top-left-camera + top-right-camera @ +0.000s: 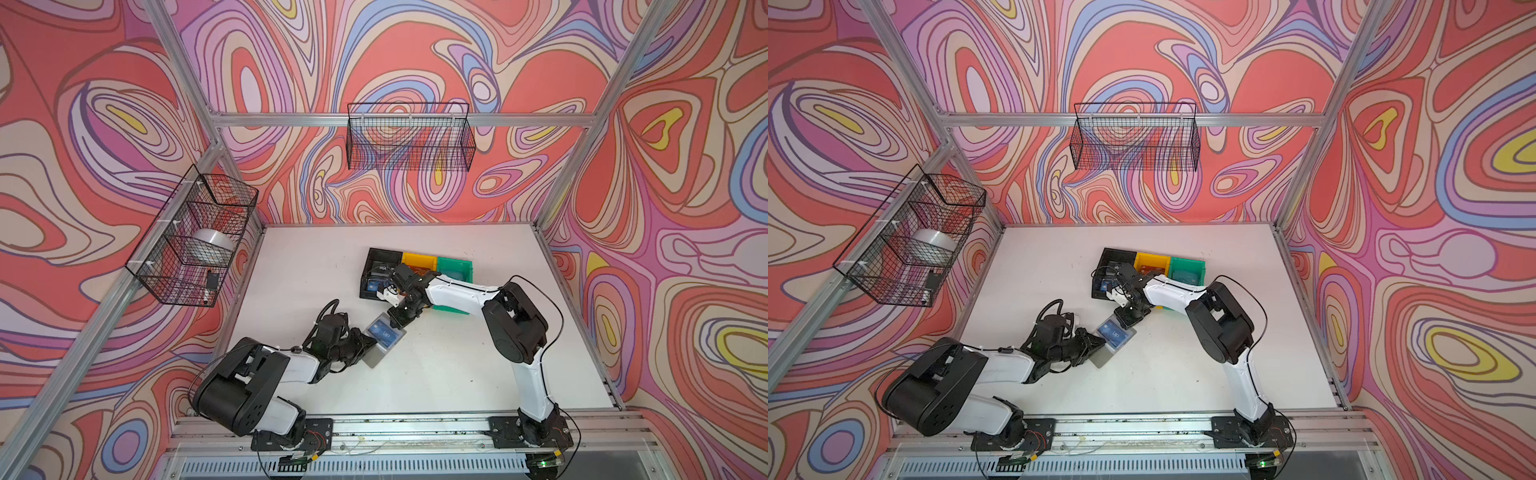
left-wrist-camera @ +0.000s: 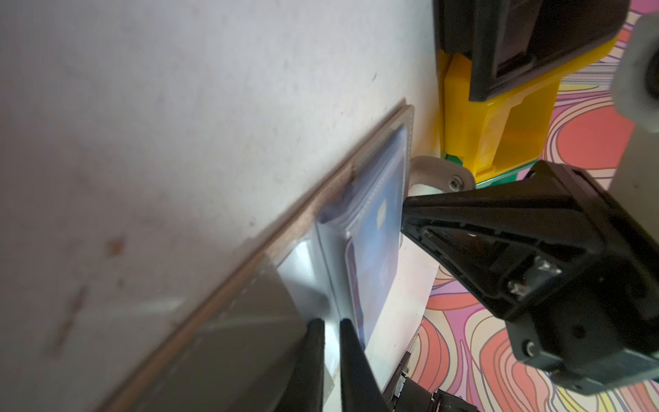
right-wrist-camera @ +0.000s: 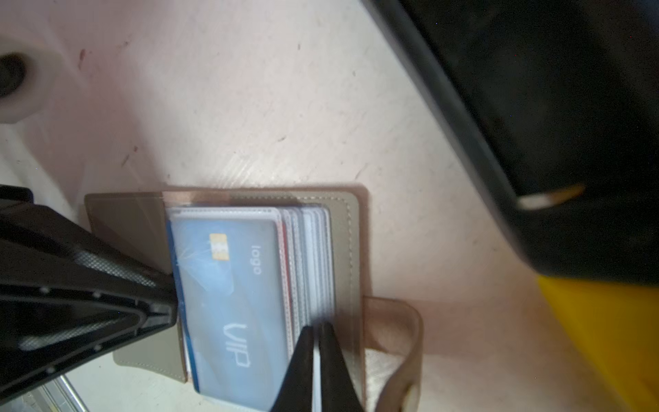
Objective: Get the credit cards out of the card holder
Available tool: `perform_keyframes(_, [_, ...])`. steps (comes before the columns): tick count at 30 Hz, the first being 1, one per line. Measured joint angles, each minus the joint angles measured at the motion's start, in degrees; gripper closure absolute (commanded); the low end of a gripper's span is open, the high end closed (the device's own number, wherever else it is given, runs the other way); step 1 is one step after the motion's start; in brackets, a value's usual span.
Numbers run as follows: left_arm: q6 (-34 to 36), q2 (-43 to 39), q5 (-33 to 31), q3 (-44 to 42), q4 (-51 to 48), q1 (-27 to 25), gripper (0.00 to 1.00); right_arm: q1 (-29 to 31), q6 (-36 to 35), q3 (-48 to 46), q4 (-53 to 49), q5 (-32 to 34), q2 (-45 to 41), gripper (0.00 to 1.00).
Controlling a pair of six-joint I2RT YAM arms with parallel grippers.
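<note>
the card holder (image 1: pixel 376 359) lies open on the white table (image 1: pixel 457 365), near the black bin (image 1: pixel 365 270) but not touching it, on the side of the bin that faces the arms' bases. a blue card (image 1: pixel 384 332) sits in its top clear sleeve, face up.

the right gripper (image 3: pixel 315 342) works the end of the holder nearer the black bin. its fingers are pressed almost together on a thin pale edge in the fanned sleeve stack. i cannot tell whether that edge is a card or only a sleeve.

the left gripper (image 2: pixel 333 331) comes in from the side away from the black bin. its fingers are nearly closed on a thin clear or silvery leaf by the holder's fold, right beside the blue card's long edge.

the blue card's long axis runs in line with the right gripper's fingers and crosswise to the left gripper's. the sleeve's stitched seam shows at the far short end. so the cards probably have to slide out lengthwise, back towards the right wrist, while the left gripper pins the holder. the right arm is better placed for the pull.
</note>
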Motion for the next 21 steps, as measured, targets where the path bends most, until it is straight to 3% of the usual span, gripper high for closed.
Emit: perform_keyframes(21, [-0.2,1.7,0.3,0.7,1.2,0.0,0.83,0.0,0.4,-0.3,0.4,-0.1,-0.1,0.91])
